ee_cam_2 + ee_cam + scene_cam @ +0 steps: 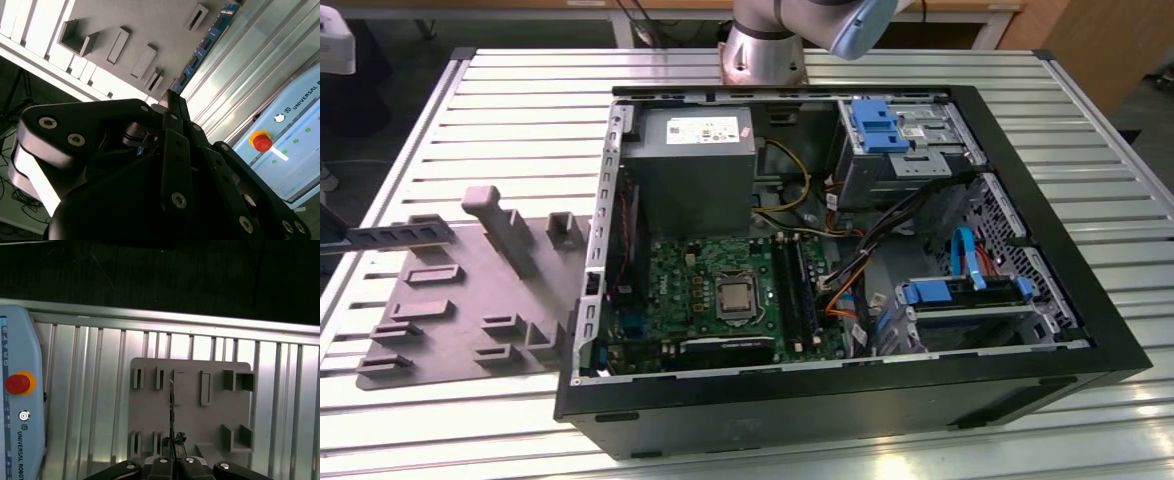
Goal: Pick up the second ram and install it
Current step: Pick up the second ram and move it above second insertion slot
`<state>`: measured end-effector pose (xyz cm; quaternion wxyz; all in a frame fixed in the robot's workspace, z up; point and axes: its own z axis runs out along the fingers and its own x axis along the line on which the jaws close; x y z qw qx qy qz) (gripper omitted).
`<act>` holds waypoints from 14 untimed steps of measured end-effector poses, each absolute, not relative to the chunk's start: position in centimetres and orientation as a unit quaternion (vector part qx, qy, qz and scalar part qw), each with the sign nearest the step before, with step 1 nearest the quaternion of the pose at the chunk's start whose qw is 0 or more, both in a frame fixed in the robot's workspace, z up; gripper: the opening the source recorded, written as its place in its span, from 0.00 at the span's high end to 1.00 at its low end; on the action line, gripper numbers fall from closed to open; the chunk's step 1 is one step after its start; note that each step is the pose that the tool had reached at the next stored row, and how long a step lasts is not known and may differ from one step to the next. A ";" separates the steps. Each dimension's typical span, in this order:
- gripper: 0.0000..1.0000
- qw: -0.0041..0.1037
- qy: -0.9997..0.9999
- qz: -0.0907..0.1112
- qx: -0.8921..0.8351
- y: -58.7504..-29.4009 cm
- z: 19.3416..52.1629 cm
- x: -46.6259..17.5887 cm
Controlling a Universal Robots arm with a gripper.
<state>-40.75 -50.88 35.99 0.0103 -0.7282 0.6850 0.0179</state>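
The second ram [202,47] hangs over the grey holder tray [192,410], pinched at one end by the gripper [170,102], whose fingers are closed on it. The rest of the stick juts out free. With so short a hold, the stick may pivot or slip between the pads, and a tilted stick would not seat squarely. Beside the tray, the open computer case [854,400] holds the green motherboard [700,275]. Orange cables [843,285] lie just beside its long black slots [794,290] and could snag the ram's free end.
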 end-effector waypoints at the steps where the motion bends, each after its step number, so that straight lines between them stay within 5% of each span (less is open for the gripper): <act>1: 0.88 0.010 0.685 0.018 -0.728 -50.9 36.1 -40.7; 14: 0.88 0.013 0.685 0.017 -0.728 -50.9 37.8 -40.8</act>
